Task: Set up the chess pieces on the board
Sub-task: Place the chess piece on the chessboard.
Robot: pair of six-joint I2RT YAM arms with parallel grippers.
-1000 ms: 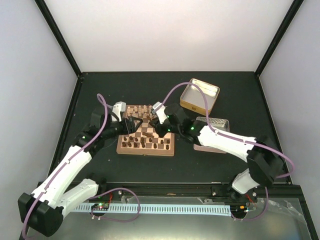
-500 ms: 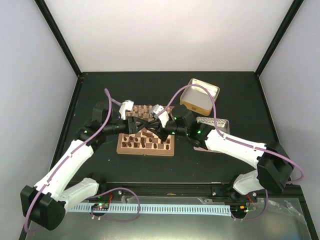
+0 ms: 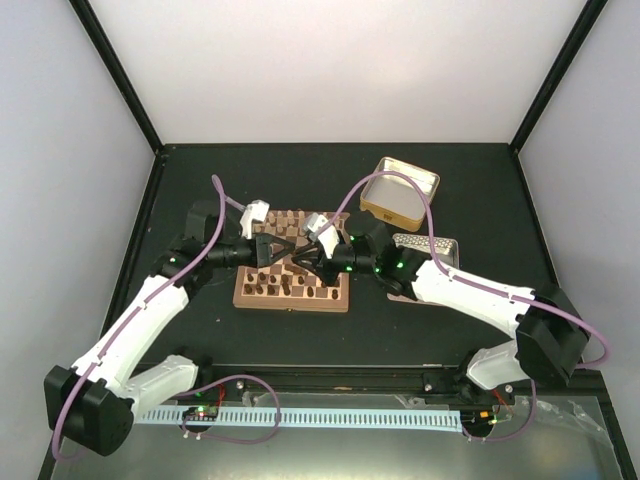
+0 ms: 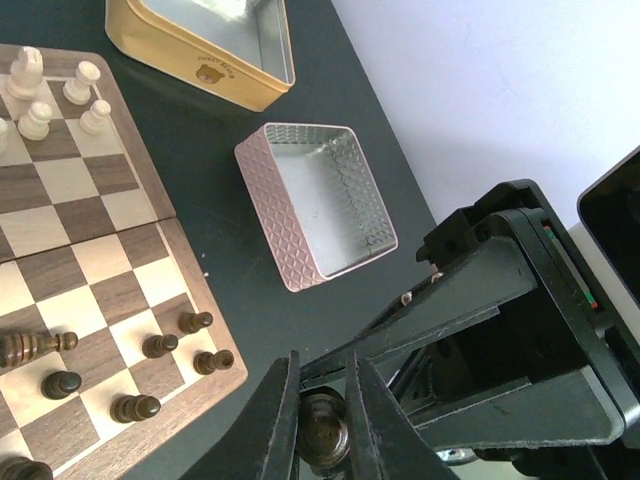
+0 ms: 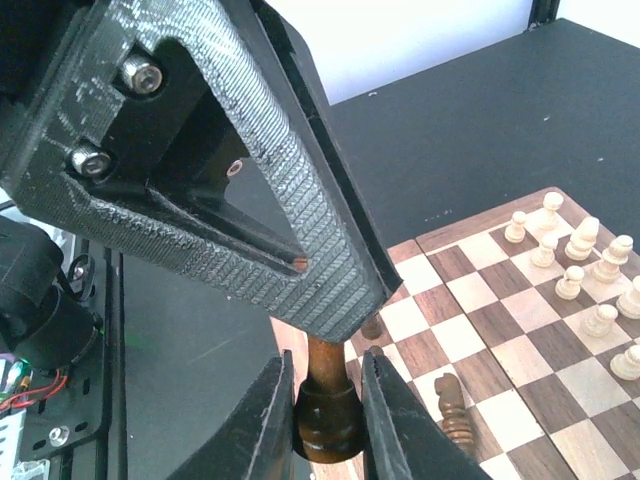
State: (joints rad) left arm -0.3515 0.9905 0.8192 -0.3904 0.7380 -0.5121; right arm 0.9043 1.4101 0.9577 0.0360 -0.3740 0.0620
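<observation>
Over the board my two grippers meet tip to tip. A dark brown chess piece hangs between them. My right gripper is shut on its thick base. My left gripper is shut on the other end, whose round face shows between the fingers. In the top view the left gripper and right gripper hide the piece. More dark pieces stand on the board's near rows. One dark piece lies below the right fingers.
Pale chessmen stand on the board's far rows. An open yellow tin sits behind the board on the right. A smaller patterned metal tin sits beside the board's right edge, under the right arm.
Both arms swung in until the grippers met over the board. The left gripper went from open to shut on the piece that the right gripper holds.
</observation>
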